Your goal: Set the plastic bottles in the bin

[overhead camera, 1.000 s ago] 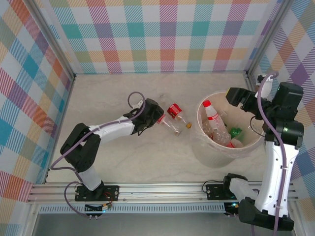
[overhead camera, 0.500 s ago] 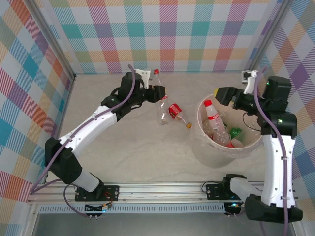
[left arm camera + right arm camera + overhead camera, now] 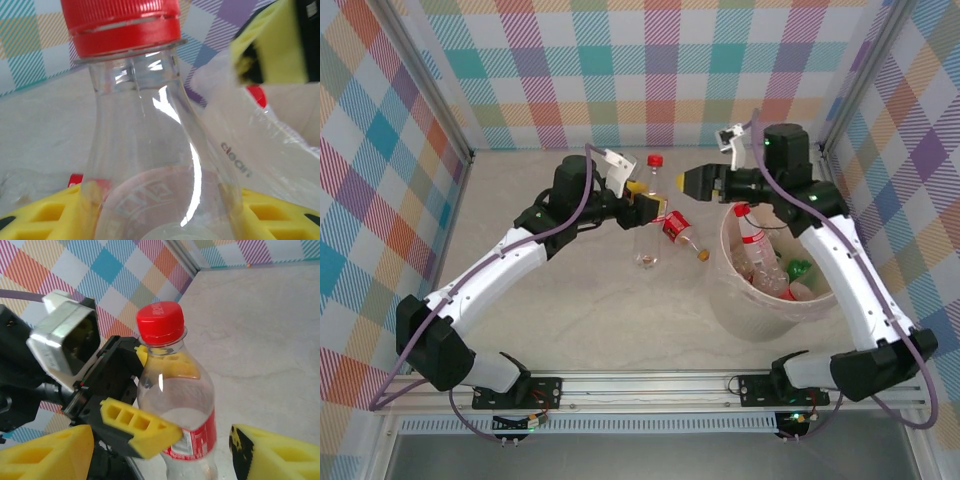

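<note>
Pastel plaid walls (image 3: 620,60) close in a pale marbled tabletop (image 3: 520,210) across the frame's middle. Aluminium rails (image 3: 650,386) run along the bottom edge. Lighting is even.

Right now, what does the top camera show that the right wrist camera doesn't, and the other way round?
Top camera: the bin, bottles already inside, and another bottle lying beside it. Right wrist: how wide the right gripper stands open, and the left fingers pinching near the red label. Both: the left gripper holding the red-capped bottle upright.
</note>
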You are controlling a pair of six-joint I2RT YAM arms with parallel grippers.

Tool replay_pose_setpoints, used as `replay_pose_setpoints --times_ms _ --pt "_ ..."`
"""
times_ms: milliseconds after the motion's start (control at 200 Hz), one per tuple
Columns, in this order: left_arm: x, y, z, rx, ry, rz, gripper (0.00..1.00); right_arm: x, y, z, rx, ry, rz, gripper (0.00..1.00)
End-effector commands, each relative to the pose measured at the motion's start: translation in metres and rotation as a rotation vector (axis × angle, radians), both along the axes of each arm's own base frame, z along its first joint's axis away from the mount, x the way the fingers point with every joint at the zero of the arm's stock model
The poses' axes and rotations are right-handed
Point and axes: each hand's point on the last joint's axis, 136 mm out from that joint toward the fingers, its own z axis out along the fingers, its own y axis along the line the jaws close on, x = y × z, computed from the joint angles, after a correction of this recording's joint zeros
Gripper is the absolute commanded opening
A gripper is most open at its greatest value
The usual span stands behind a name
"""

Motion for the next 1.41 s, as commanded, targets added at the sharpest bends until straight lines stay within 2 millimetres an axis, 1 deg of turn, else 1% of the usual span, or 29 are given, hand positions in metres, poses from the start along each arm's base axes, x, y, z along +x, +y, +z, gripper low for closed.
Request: replay_pose_setpoints --times_ms 0,75,140,290,375,440,555,700,795,875,905,940,1030,1060,1085,1165,1275,1325,1400 --pt "-0.007 -0.009 0.026 -0.092 -0.061 -0.078 0.31 0.012 0.009 0.019 0.061 -0.046 -0.013 0.73" --pt "-0.008 -0.012 0.031 -0.115 -0.059 -0.094 0.31 0.018 0.015 0.018 0.078 -0.036 -0.002 0.72" --pt "-0.007 -0.015 0.031 -0.125 -0.048 -0.104 0.31 0.018 0.023 0.018 0.091 -0.057 0.035 0.7" --pt "-0.008 -0.022 0.034 -0.162 -0.036 -0.142 0.31 0.025 0.037 0.011 0.107 -0.067 0.082 0.68" --pt "-0.008 -0.024 0.036 -0.179 -0.036 -0.149 0.31 0.029 0.037 0.008 0.1 -0.066 0.07 0.63" --pt "-0.007 -0.023 0.038 -0.184 -0.041 -0.146 0.31 0.03 0.036 0.006 0.094 -0.066 0.058 0.57" --pt "-0.007 -0.025 0.039 -0.19 -0.043 -0.153 0.31 0.032 0.035 -0.002 0.081 -0.051 0.05 0.48" --pt "-0.006 -0.027 0.039 -0.205 -0.033 -0.161 0.31 0.035 0.035 -0.008 0.077 -0.045 0.041 0.42" --pt "-0.005 -0.027 0.04 -0.214 -0.026 -0.154 0.32 0.036 0.034 -0.007 0.067 -0.054 0.037 0.32" --pt "-0.002 -0.027 0.041 -0.226 -0.01 -0.136 0.4 0.037 0.033 -0.004 0.068 -0.069 0.028 0.28" --pt "-0.001 -0.027 0.041 -0.229 -0.005 -0.133 0.47 0.037 0.033 -0.002 0.07 -0.075 0.026 0.27" --pt "-0.001 -0.026 0.042 -0.236 -0.001 -0.127 0.57 0.038 0.033 0.0 0.071 -0.08 0.022 0.27" --pt "-0.004 -0.021 0.043 -0.259 -0.002 -0.106 0.87 0.04 0.03 0.008 0.057 -0.102 0.011 0.27" --pt "-0.004 -0.019 0.044 -0.264 -0.004 -0.092 0.95 0.042 0.028 0.011 0.049 -0.11 0.003 0.27" --pt "-0.004 -0.016 0.042 -0.263 -0.001 -0.073 1.0 0.043 0.026 0.014 0.045 -0.121 -0.006 0.27" --pt "0.002 -0.004 0.04 -0.283 0.012 0.017 1.0 0.048 0.016 0.027 0.023 -0.161 -0.046 0.27" --pt "-0.003 0.008 0.041 -0.308 0.032 0.067 1.0 0.053 -0.004 0.047 -0.019 -0.231 -0.121 0.27" --pt "-0.007 0.013 0.036 -0.269 0.033 0.078 1.0 0.055 -0.017 0.058 -0.029 -0.266 -0.162 0.27" --pt "-0.004 0.025 0.025 -0.201 0.038 0.14 1.0 0.055 -0.035 0.08 -0.025 -0.315 -0.207 0.27"
